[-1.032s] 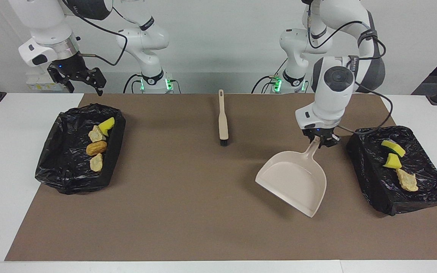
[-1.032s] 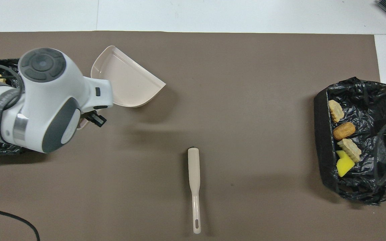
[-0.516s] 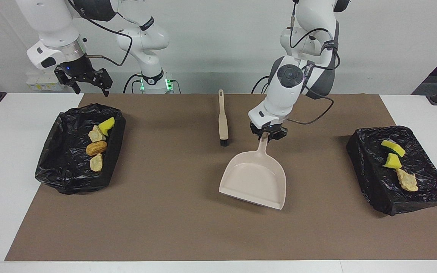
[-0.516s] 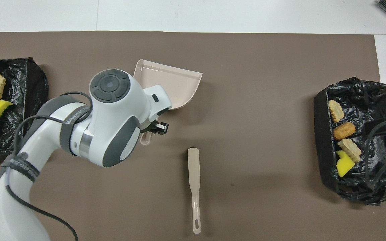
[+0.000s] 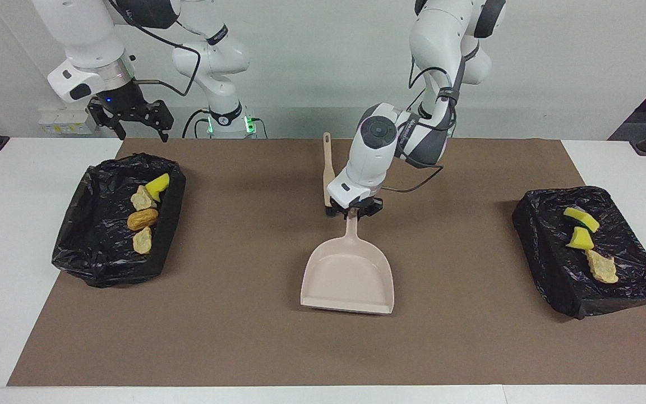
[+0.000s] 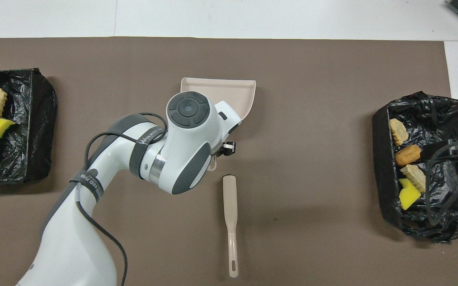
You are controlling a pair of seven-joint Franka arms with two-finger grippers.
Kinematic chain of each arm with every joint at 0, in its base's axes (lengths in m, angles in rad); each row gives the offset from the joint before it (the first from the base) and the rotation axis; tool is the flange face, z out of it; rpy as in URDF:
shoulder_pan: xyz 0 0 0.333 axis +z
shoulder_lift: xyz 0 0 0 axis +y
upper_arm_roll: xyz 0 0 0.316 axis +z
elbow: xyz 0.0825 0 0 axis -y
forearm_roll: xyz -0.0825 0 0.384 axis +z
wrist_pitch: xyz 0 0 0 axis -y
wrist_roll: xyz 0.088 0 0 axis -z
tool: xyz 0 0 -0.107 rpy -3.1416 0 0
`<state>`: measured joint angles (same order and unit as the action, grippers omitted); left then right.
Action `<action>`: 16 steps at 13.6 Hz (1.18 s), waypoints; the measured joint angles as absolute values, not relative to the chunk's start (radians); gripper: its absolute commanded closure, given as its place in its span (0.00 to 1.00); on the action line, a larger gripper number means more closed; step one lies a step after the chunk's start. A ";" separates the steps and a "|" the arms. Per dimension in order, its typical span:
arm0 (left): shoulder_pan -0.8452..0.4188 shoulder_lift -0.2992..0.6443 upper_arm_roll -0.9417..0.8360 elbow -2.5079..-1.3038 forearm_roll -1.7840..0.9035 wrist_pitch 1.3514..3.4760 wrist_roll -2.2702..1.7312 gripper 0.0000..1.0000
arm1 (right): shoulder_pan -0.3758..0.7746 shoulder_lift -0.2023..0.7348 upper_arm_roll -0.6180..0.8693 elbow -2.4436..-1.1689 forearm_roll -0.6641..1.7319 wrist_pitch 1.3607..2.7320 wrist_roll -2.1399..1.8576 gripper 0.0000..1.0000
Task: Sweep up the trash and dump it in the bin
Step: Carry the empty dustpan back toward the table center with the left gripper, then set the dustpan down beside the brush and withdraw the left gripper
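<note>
A: We see the left gripper (image 5: 355,212) clamped on the dustpan (image 5: 349,274) handle, mid-mat beside the brush (image 5: 329,178).

B: And the right gripper (image 5: 134,116) hangs spread wide over its bin (image 5: 111,221). The trash (image 5: 142,219) lies in both bins (image 5: 589,251).

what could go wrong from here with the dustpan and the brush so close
1. The left gripper holds the dustpan by its handle, right beside the brush; lowering it could knock the brush.
2. The right gripper hangs open over the bin at its end; a careless drop could snag the liner.
</note>
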<state>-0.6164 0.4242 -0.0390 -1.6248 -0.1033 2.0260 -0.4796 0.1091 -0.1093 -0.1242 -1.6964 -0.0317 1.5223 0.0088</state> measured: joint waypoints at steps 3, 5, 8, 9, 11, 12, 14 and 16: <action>-0.648 0.474 -0.039 -1.579 -0.104 2.031 -0.584 0.00 | 0.121 -0.097 -0.119 -1.645 -0.012 1.443 0.009 0.00; -0.648 0.478 -0.035 -1.578 -0.104 2.054 -0.593 0.00 | 0.121 -0.087 -0.119 -1.628 -0.026 1.447 0.009 0.00; -0.640 0.462 -0.027 -1.574 -0.104 2.056 -0.596 0.00 | 0.121 -0.076 -0.119 -1.626 -0.032 1.463 0.009 0.00; -0.625 0.445 -0.023 -1.573 -0.104 2.056 -0.597 0.00 | 0.121 -0.075 -0.119 -1.626 -0.032 1.469 0.009 0.00; -0.578 0.409 -0.019 -1.573 -0.104 2.035 -0.596 0.00 | 0.120 -0.074 -0.119 -1.626 -0.032 1.488 0.009 0.00; -0.551 0.395 -0.016 -1.572 -0.104 2.008 -0.587 0.00 | 0.118 -0.073 -0.119 -1.626 -0.032 1.494 0.009 0.00; -0.499 0.377 -0.010 -1.568 -0.104 1.960 -0.536 0.00 | 0.111 -0.072 -0.120 -1.626 -0.032 1.510 0.009 0.00; -0.433 0.364 -0.006 -1.562 -0.104 1.927 -0.465 0.00 | 0.110 -0.072 -0.121 -1.626 -0.032 1.511 0.009 0.00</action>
<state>-0.4326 0.3637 -0.0061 -1.5619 -0.1036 1.9273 -0.4649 0.1104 -0.0715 -0.1206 -1.6260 -0.0318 1.5112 0.0088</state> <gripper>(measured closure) 0.000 0.000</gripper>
